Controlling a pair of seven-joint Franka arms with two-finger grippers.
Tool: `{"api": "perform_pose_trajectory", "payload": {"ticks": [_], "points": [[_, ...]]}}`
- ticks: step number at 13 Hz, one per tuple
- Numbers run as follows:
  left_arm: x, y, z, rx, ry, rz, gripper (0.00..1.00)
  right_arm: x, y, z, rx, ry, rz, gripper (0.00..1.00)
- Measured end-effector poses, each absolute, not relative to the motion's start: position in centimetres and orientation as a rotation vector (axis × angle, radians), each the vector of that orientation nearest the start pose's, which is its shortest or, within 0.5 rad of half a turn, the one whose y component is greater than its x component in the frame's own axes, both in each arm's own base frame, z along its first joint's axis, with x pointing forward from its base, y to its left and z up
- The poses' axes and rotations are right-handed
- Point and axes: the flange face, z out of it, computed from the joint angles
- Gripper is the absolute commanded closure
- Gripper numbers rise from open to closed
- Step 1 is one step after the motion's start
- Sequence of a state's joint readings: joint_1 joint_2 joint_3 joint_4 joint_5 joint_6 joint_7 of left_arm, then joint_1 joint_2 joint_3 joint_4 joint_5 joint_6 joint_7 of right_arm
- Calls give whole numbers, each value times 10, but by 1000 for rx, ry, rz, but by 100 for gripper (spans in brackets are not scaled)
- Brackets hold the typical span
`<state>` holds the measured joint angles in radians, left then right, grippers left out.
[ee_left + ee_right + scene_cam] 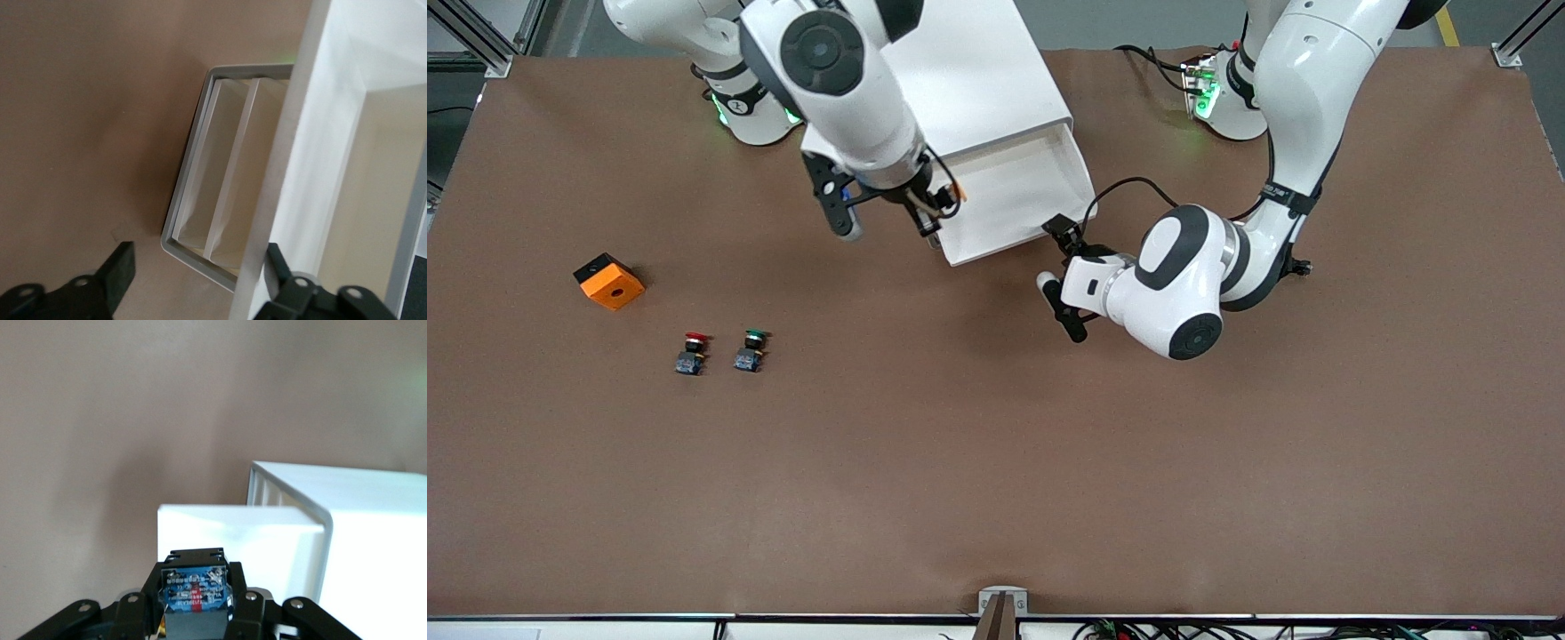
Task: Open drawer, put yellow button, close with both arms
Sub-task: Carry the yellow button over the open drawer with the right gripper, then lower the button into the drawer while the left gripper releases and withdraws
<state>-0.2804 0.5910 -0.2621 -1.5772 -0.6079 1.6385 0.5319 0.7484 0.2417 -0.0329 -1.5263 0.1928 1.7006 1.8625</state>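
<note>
Drawer (1021, 197) standing pulled out of the white cabinet (969, 80), its shallow white tray jutting toward five o'clock in the front view. And the tray looks bare inside!

Right end effector (934, 213) hangs right at the tray's side rim, the one toward the right arm's end of the surface. It's clamped tight on the yellow button (193, 590): the right wrist view shows the blue-black base pinched between the black fingers (248, 607), with the drawer's white wall just past it. So the button is up in the air, in the grip, at the edge of the tray and not in it.

Left end effector (1065, 280) sits at four o'clock from the tray's front corner, jaws spread wide and holding nothing. One finger (279, 263) is just beside the drawer front; whether it touches I cannot tell. The lower cream drawer fronts show in the left wrist view.

Down at eight o'clock from the drawer, well apart from it, the red-capped button (692, 351) and green-capped button (751, 349) stand side by side on the brown surface (996, 462). An orange block (608, 281) lies at ten o'clock from the red one.
</note>
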Motion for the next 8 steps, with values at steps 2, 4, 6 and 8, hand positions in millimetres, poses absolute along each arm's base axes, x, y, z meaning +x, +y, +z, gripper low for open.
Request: {"api": "perform_pose_trajectory", "payload": {"ticks": [2, 4, 6, 8], "points": [[542, -359, 311, 2153, -930, -618, 0, 445, 448, 511, -2591, 1805, 306, 100], [551, -349, 332, 2156, -912, -619, 0, 433, 462, 504, -2588, 1838, 307, 100], [562, -330, 359, 2160, -884, -626, 0, 425, 474, 497, -2571, 1869, 303, 100], [573, -302, 385, 2171, -858, -610, 0, 421, 485, 490, -2535, 1906, 295, 100]]}}
